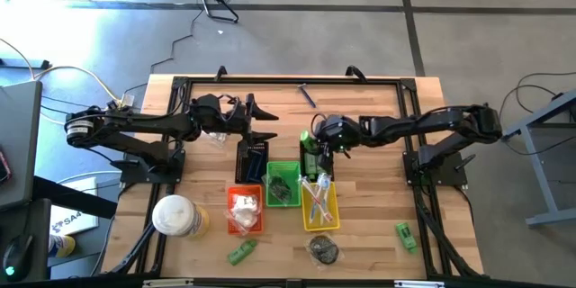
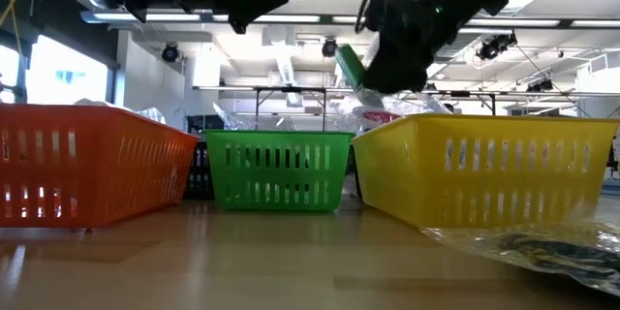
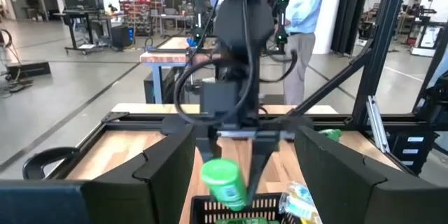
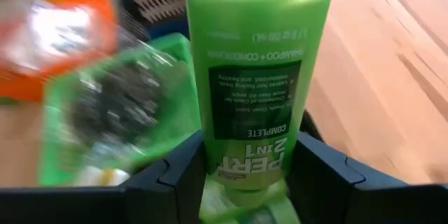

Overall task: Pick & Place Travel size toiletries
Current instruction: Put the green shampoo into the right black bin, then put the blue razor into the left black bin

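Starting at the left, the left claw (image 1: 261, 119) hangs spread and empty over the far tabletop (image 1: 378, 108), beyond the black basket (image 1: 253, 161). Right of it, the right claw (image 1: 310, 148) pinches a green shampoo bottle (image 4: 253, 77) above a second black basket, just beyond the yellow basket (image 1: 320, 202). The carry step looks underway; next comes lowering over the proper basket and letting go.
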You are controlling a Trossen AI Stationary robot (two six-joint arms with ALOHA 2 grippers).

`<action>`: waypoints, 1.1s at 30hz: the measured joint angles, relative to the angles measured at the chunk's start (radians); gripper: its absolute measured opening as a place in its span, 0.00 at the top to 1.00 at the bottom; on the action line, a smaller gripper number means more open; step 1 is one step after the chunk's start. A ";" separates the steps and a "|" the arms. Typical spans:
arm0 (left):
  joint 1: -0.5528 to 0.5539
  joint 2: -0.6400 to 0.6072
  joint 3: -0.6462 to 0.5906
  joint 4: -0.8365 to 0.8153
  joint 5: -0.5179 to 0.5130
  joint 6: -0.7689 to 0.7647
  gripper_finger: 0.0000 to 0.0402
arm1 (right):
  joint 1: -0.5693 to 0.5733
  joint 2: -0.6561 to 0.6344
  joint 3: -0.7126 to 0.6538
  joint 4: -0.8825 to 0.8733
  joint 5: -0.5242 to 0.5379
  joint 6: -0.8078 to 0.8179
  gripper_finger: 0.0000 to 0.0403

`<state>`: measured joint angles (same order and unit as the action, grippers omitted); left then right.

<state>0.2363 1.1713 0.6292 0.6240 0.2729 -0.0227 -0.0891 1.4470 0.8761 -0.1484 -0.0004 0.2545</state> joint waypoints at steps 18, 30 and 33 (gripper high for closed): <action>0.000 0.000 0.000 -0.029 -0.007 0.000 0.40 | 0.004 0.131 0.000 -0.113 0.002 0.067 0.56; 0.000 0.000 0.000 -0.029 -0.006 -0.001 0.40 | 0.004 0.131 0.000 -0.149 0.025 0.058 0.36; 0.000 0.000 0.000 -0.029 -0.006 -0.001 0.40 | 0.002 0.114 0.000 -0.181 0.024 0.059 0.35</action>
<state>0.2363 1.1717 0.6292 0.5945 0.2665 -0.0235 -0.0872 1.5609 0.8761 -0.3293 0.0238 0.3135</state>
